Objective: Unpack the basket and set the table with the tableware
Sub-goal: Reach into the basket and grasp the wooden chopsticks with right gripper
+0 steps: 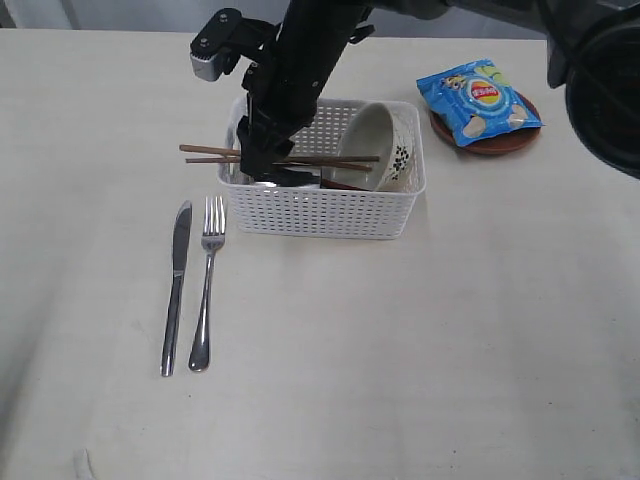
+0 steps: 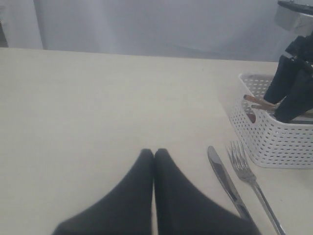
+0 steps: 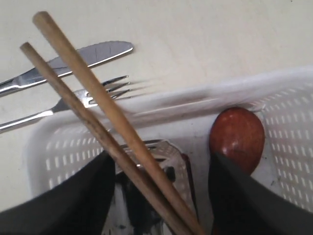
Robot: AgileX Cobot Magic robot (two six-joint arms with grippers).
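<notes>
The white basket [image 1: 320, 215] stands on the table [image 1: 420, 350]. Two chopsticks [image 1: 210, 152] lie across its left rim, and the floral bowl [image 1: 385, 145] leans on its side inside. My right gripper [image 1: 262, 170] reaches down into the basket's left end. It is open [image 3: 160, 157], its fingers on either side of the chopsticks [image 3: 98, 103], with the steel cup [image 3: 172, 152] beneath and the wooden spoon [image 3: 237, 134] beside one finger. Knife [image 1: 177, 285] and fork [image 1: 207, 280] lie side by side in front of the basket. My left gripper [image 2: 154, 152] is shut and empty over bare table.
A blue chips bag [image 1: 478, 100] rests on the brown plate [image 1: 495, 143] at the back right. From the left wrist view, the knife [image 2: 225, 178], fork [image 2: 249, 174] and basket [image 2: 274, 142] lie to one side of the gripper.
</notes>
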